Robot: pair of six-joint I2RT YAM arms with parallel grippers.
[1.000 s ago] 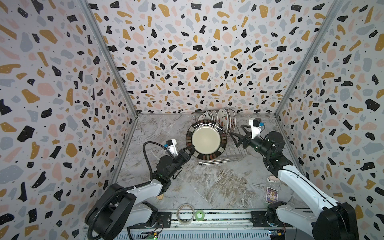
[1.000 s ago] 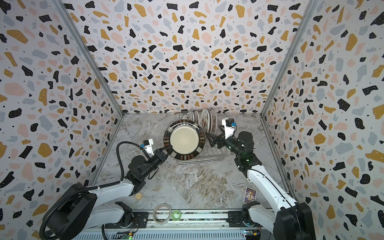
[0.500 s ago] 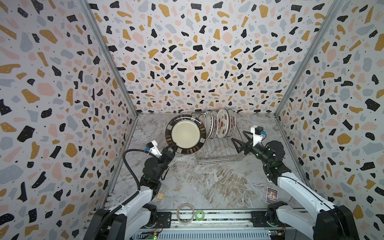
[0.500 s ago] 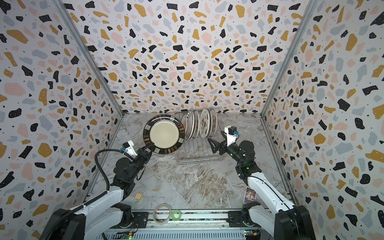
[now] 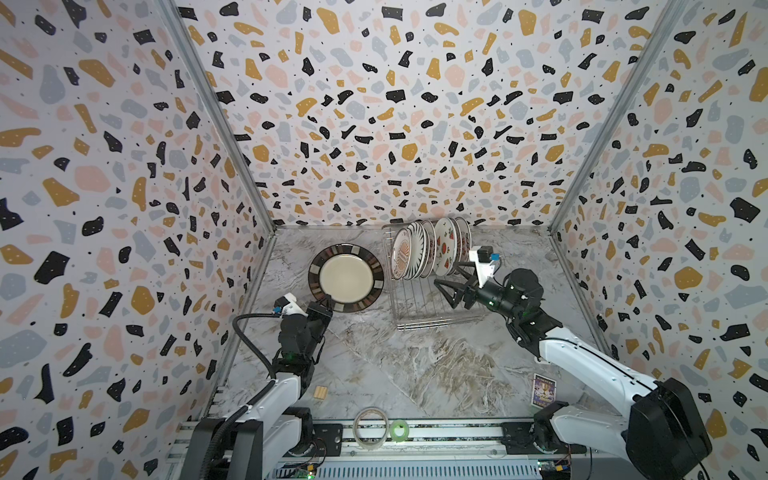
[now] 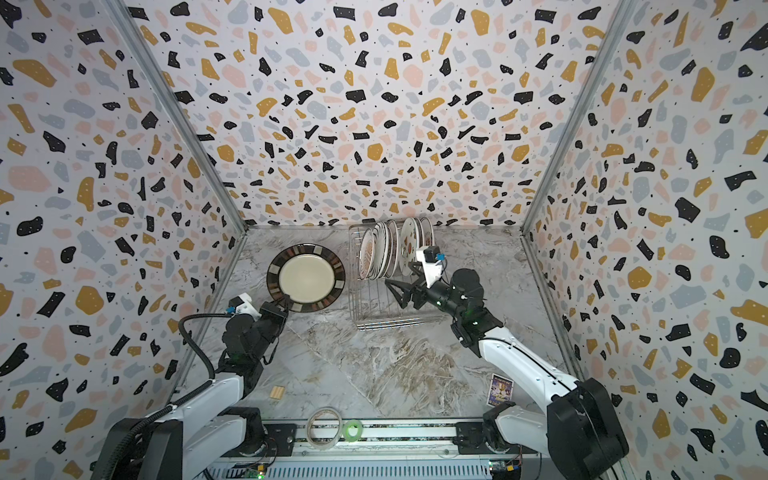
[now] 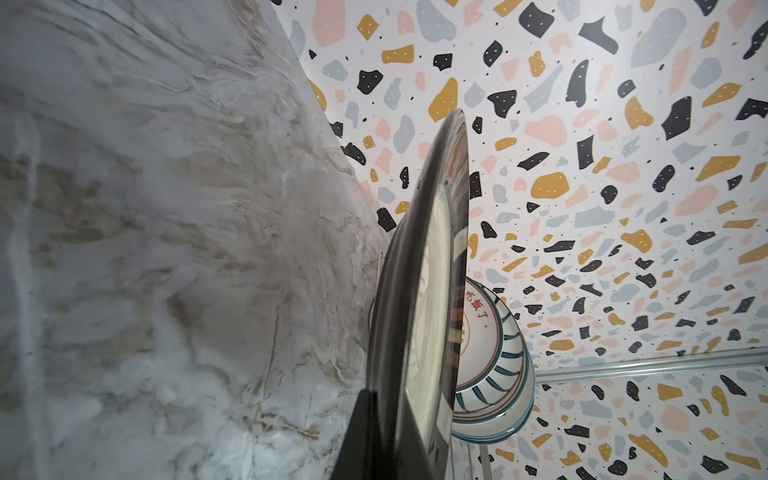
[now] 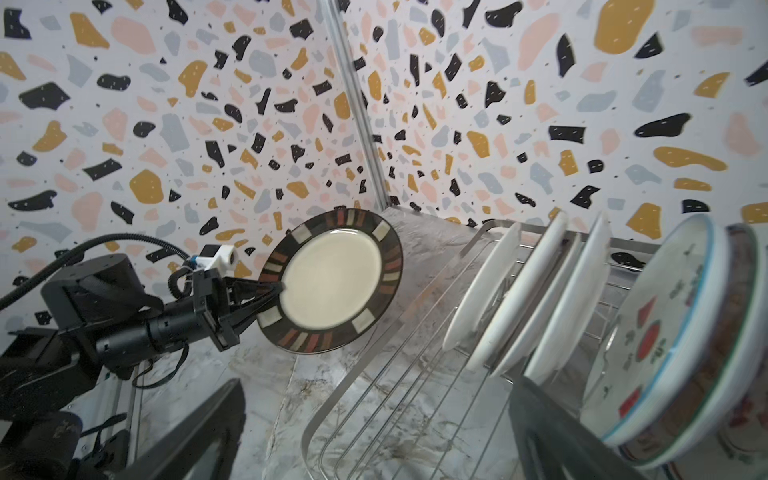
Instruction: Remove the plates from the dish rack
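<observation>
Left fingers pinched narrow on rim of dark-rimmed plate. Plate held tilted above table, beside dish rack, likely for set-down. Right fingers wide, empty, over rack's bare half. Remaining plates upright just beyond them, probably next pick.

Left end effector grips the dark-rimmed plate beside the dish rack.
</observation>
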